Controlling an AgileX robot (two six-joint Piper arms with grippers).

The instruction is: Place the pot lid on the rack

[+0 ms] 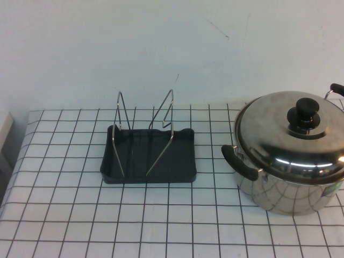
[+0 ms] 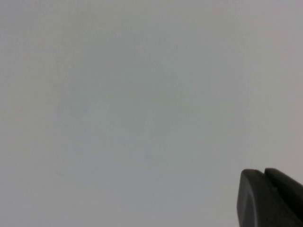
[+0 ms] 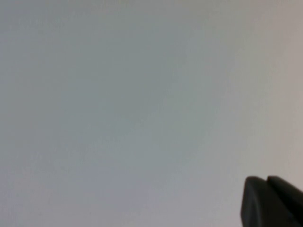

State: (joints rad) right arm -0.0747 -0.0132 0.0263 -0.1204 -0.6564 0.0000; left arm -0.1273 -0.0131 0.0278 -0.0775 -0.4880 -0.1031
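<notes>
The pot lid point(image 1: 274, 134), shiny domed steel with a black knob point(image 1: 305, 110), sits closed on the steel pot point(image 1: 285, 191) at the right of the checked table. The rack point(image 1: 161, 172), a dark grey tray with two upright wire loops point(image 1: 164, 129), stands empty at the table's middle, left of the pot. Neither arm shows in the high view. My left gripper point(image 2: 262, 172) and my right gripper point(image 3: 266, 178) each show only dark fingertips pressed together, empty, against a blank pale wall.
The pot has black side handles point(image 1: 239, 161) facing the rack and at the far right. The white checked tablecloth point(image 1: 134, 220) covers the table. A white wall rises behind it. A beige object point(image 1: 5, 140) sits past the table's left edge.
</notes>
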